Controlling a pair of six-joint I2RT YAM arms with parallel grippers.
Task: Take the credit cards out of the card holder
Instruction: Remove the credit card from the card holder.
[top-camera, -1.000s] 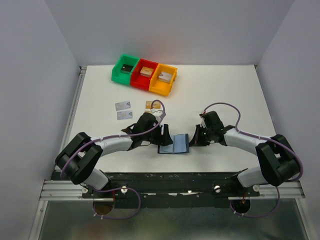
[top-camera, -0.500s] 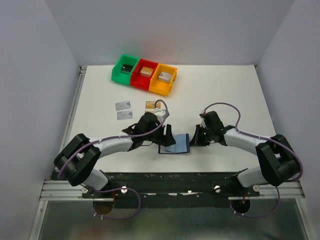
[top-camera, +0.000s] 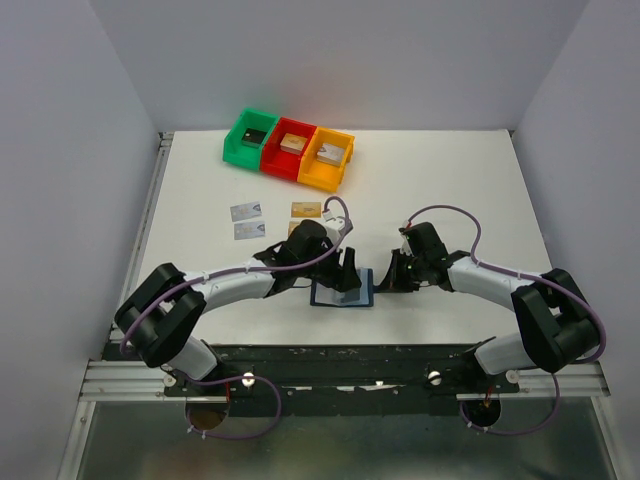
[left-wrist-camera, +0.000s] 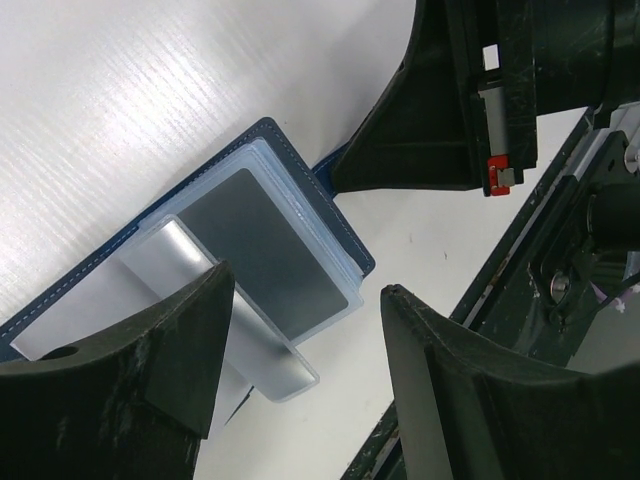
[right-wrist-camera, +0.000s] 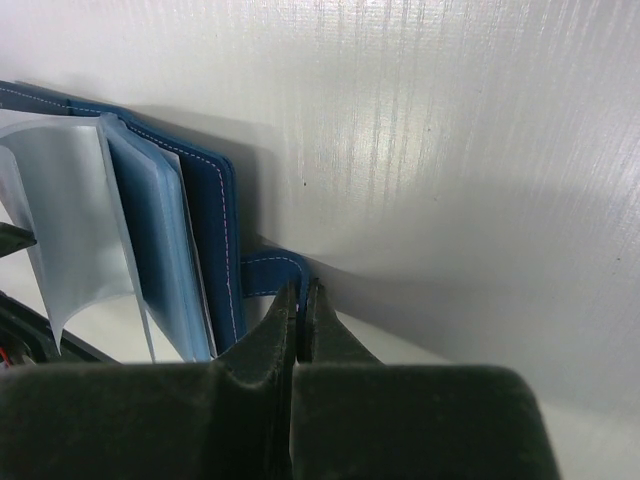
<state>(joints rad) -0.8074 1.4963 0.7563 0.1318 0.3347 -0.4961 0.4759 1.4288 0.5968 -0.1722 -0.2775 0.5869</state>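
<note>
At the near middle of the table (top-camera: 450, 190), between the two arms, the holder (top-camera: 328, 297) lies open, navy cover down, with its clear sleeves (right-wrist-camera: 60, 230) fanned upward. One dark card (left-wrist-camera: 265, 245) sits in the top sleeve, fully seated as far as can be seen. A pale grey sheet (left-wrist-camera: 250, 350) juts from beneath it; whether it is a card or a sleeve cannot be told. Loose cards (top-camera: 245, 212), two silver and at least one tan, lie on the table to the far left of the holder, well apart from it.

Left gripper (left-wrist-camera: 305, 285) hovers over the open pages, fingers spread wide either side of the dark card, holding nothing. Right gripper (right-wrist-camera: 300, 295) has its fingers pressed together on the tab (right-wrist-camera: 262, 268) at the holder's right edge, apparently pinning it.

Assessment: the dark card is thin, stiff, light and slick. Its sleeve is soft and will likely flex and cling. Hold is best taken on the card's short end at the sleeve mouth, pinched face to face. The holder is light and would probably slide or lift with the pull unless the tab is pinned.
</note>
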